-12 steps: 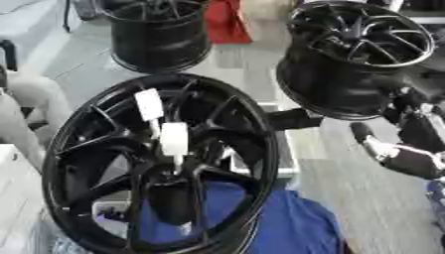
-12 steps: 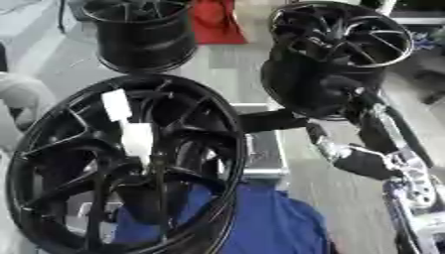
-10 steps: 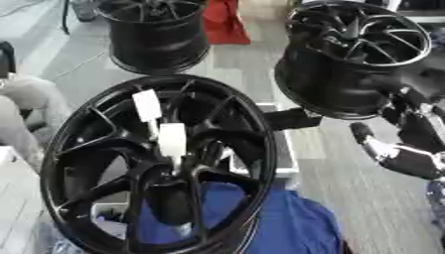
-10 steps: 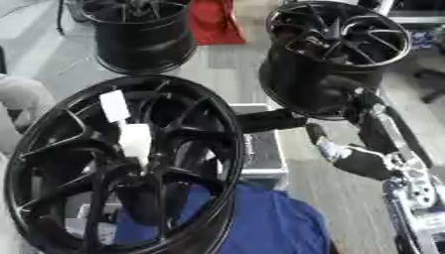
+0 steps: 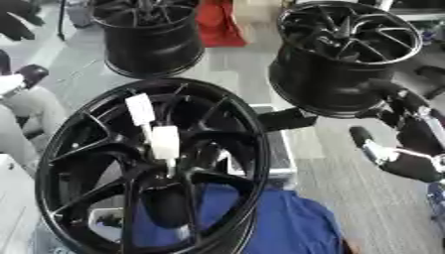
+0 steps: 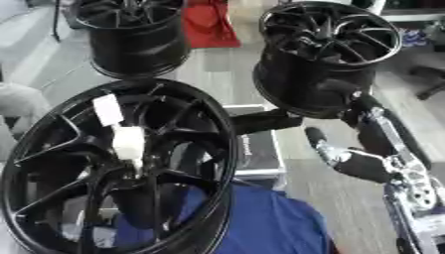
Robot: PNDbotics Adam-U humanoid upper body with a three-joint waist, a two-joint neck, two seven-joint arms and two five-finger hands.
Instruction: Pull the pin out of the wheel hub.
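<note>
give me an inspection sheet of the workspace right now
surface: grey floor, no table seen
job's things: black wheel hub tilted up in front; white pin-like piece and white tag at its spokes
clutter: blue cloth, dark case behind the hub
hands: right hand right of the hub, apart from it; left hand partly seen at the upper left edge
cables: nothing seen
surroundings: two more black wheels, red object
</note>
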